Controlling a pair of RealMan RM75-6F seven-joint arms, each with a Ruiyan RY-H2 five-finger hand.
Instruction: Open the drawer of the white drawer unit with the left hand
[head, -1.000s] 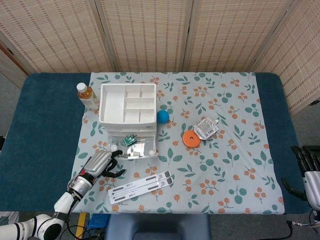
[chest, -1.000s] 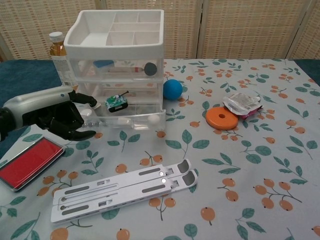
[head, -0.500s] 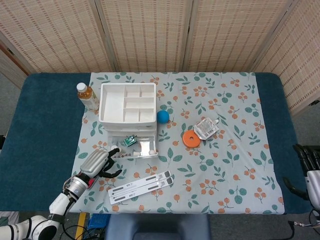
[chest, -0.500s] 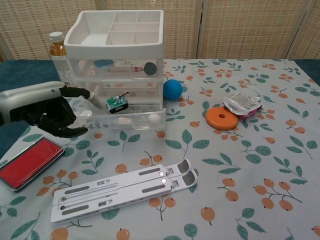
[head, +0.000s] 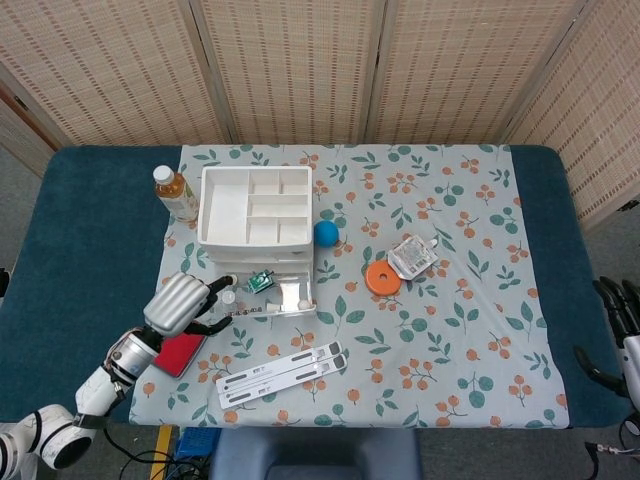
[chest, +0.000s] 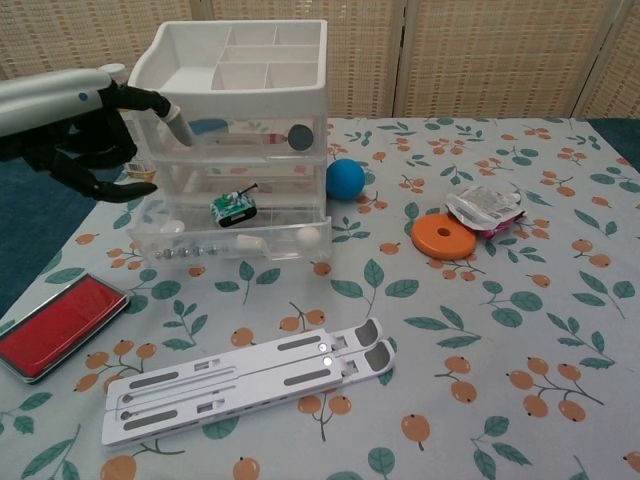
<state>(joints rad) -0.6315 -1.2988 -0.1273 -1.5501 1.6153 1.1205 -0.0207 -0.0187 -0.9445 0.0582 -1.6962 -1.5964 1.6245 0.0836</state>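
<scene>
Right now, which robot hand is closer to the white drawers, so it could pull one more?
The left hand. It hovers beside the white drawer unit, whose bottom drawer sticks out. The right hand sits far off at the table's edge.

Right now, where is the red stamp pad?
The red pad lies at the table's front left in the chest view, left of the white folding stand and in front of the open bottom drawer.

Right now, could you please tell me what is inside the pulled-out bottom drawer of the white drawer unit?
The bottom drawer holds a small green-and-white gadget, a row of small silvery beads and a white ball. Its rear stays hidden inside the white drawer unit.
</scene>
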